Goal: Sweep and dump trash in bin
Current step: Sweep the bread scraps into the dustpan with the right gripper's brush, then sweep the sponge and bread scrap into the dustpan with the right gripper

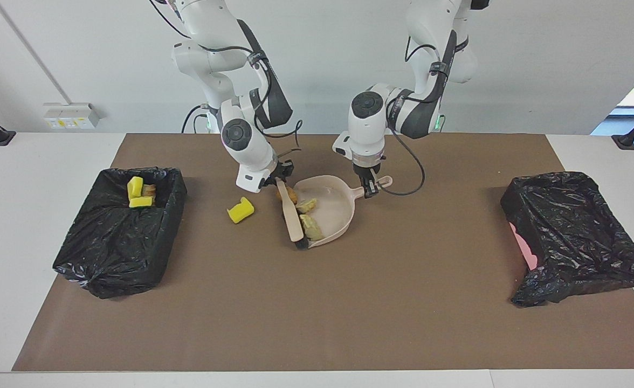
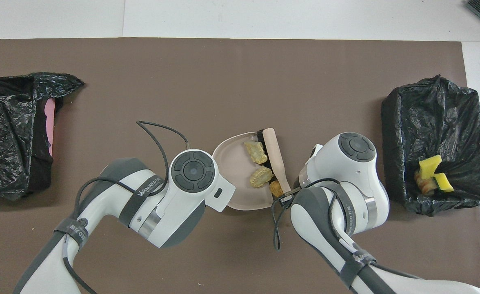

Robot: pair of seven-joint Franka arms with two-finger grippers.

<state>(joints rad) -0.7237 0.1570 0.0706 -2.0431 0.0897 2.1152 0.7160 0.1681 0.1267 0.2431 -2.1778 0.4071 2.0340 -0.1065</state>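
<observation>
My left gripper [image 1: 370,188] is shut on the handle of the beige dustpan [image 1: 334,207], which lies flat on the mat. My right gripper [image 1: 279,177] is shut on the handle of the beige brush [image 1: 291,214], which lies across the pan's mouth. Two pale yellow lumps of trash [image 1: 306,205] [image 1: 312,228] lie inside the pan, also visible from overhead [image 2: 255,150] [image 2: 261,176]. A brown lump [image 2: 275,188] sits at the pan's lip against the brush. One yellow foam wedge [image 1: 240,209] lies on the mat between the brush and the bin [image 1: 112,253]; the right arm hides it from overhead.
The black-lined bin [image 2: 436,118] at the right arm's end holds yellow wedges and a brown lump [image 2: 432,176]. A second black-lined bin [image 1: 576,237] with a pink side stands at the left arm's end. A brown mat [image 1: 317,312] covers the table.
</observation>
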